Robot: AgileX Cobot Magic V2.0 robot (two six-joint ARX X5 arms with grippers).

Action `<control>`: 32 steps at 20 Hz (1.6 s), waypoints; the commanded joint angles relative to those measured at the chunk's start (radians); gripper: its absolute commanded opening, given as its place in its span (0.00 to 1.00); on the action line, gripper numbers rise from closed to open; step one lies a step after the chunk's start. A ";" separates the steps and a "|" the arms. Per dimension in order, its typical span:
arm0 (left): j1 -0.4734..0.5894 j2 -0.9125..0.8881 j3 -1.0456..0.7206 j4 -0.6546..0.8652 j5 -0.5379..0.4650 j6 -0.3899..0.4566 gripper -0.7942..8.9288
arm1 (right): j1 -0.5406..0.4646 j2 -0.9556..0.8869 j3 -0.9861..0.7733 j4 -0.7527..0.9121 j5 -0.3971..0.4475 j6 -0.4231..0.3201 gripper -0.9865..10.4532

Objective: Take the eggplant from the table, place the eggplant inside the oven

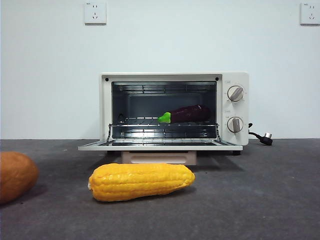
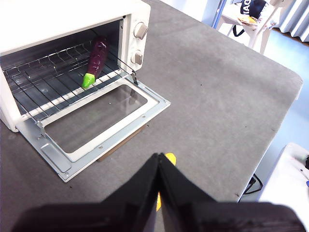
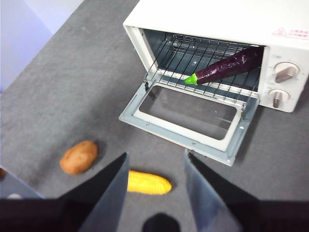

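1. Over at the left edge of the front view, a round orange-brown potato-like thing (image 1: 15, 176) is sitting on the flat dark grey, felt-like desk (image 1: 260, 200), partly cut off by the frame.
2. Just right of it, well apart, a yellow corn cob (image 1: 141, 181) is lying lengthwise on the desk in front of the oven.
3. Behind the corn, the small cream-white toaster oven (image 1: 175, 111) is standing with its glass-window door (image 1: 160, 145) hanging fully open and flat.
4. The long dark purple eggplant with the bright green stem cap (image 1: 186, 114) is lying on the wire rack (image 1: 145, 121) inside the oven, towards the right side of the chamber, its green cap pointing left and towards the opening.
5. Two round knobs (image 1: 235, 93) are showing on the oven's right panel, one above the other.
6. Further right, a black plug on a cord (image 1: 264, 137) is resting on the desk beside the oven.
7. The left tool (image 2: 159, 162) is hovering above the desk in front of the open door, its two black jaws pressed together with nothing between them; a bit of the corn is peeking from behind them.
8. The right tool (image 3: 155, 162) is hanging high over the corn, jaws spread apart and holding nothing, well clear of the oven.
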 commanded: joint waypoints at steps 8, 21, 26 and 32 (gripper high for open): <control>-0.004 0.008 -0.006 0.015 0.002 0.014 0.08 | 0.001 -0.139 0.000 -0.092 0.100 -0.034 0.25; -0.004 0.060 -0.006 0.080 -0.018 0.015 0.08 | 0.001 -0.146 0.000 -0.226 0.122 -0.082 0.08; -0.002 0.140 -0.006 0.129 -0.017 0.015 0.08 | 0.001 -0.157 -0.002 -0.286 0.112 -0.090 0.08; 0.090 0.326 -0.006 0.244 -0.012 0.006 0.08 | 0.001 -0.246 -0.002 -0.286 0.101 -0.065 0.08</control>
